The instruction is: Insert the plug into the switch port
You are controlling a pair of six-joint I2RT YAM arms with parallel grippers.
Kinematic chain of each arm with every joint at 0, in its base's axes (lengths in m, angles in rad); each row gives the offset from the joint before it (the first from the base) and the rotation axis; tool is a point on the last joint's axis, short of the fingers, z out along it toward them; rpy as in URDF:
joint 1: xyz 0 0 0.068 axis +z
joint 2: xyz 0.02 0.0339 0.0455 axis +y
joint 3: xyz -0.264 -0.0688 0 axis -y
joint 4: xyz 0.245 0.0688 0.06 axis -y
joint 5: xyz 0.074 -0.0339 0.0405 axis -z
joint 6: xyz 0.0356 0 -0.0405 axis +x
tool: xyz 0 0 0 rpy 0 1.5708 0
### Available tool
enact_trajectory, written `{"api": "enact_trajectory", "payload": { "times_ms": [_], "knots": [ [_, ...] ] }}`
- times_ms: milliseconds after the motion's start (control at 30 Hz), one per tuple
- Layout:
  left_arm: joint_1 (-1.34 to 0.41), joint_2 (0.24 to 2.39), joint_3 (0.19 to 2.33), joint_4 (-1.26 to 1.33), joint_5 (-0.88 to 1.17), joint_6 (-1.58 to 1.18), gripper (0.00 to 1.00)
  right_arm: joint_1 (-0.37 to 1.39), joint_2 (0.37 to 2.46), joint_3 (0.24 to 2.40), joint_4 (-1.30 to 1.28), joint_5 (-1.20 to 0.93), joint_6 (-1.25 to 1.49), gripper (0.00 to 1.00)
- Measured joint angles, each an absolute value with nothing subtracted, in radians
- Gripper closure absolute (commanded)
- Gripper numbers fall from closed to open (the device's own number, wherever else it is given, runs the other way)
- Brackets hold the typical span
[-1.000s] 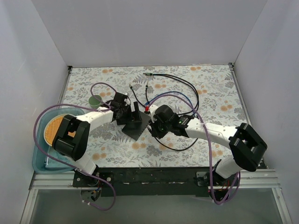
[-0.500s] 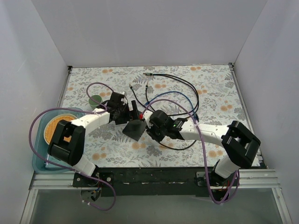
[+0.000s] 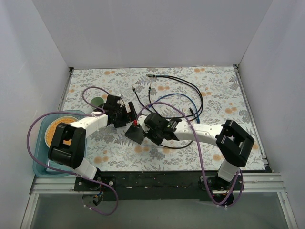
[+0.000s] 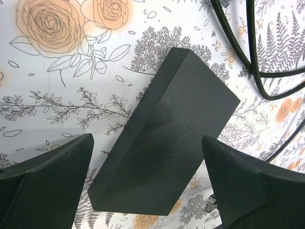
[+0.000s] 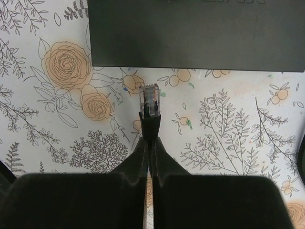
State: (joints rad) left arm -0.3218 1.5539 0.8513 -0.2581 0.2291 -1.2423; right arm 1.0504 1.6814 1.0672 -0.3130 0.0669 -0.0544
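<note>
1. Presently, a clear network plug (image 5: 150,101) is held out ahead of the right gripper (image 5: 148,143), whose fingers (image 5: 138,162) are pinched tight on the black cable (image 5: 150,125) just behind it.
2. The flat dark grey box (image 5: 195,33) is seen at 12 o'clock from the plug in the right wrist view. The plug tip is close to the box's near edge but apart from it.
3. The switch port itself cannot be made out in any view.
4. The left gripper (image 4: 147,143) is spread wide. The box lies tilted on the floral tablecloth (image 4: 57,95) between its two fingers (image 4: 47,181), and no contact with either is seen.
5. In the top view, the left gripper is found at 11 o'clock from the box and the right gripper at 3 o'clock.
6. Loose black and blue cables (image 3: 183,95) lie at 2 o'clock from the box.
7. A teal tray (image 3: 40,164) is seen at 9 o'clock, at the table's left edge.
</note>
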Motion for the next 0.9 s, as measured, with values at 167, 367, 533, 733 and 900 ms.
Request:
{"api": "enact_trajectory", "payload": {
  "times_ms": [167, 367, 533, 733, 900],
  "knots": [
    [-0.322, 1.554, 0.826, -0.232, 0.251, -1.246, 0.02, 1.052, 1.722, 1.117, -0.371, 0.040, -0.088, 0.99],
    [-0.322, 1.554, 0.819, -0.215, 0.255, -1.247, 0.02, 1.056, 1.730, 1.127, -0.419, 0.019, -0.107, 0.99],
    [-0.322, 1.554, 0.813, -0.204, 0.255, -1.250, 0.02, 1.062, 1.747, 1.138, -0.432, -0.008, -0.109, 0.99],
    [-0.321, 1.554, 0.810, -0.200, 0.254, -1.253, 0.02, 1.076, 1.790, 1.151, -0.449, -0.014, -0.109, 0.99],
    [-0.313, 1.554, 0.802, -0.193, 0.254, -1.254, 0.02, 1.076, 1.820, 1.183, -0.476, -0.009, -0.109, 0.99]
  ]
}}
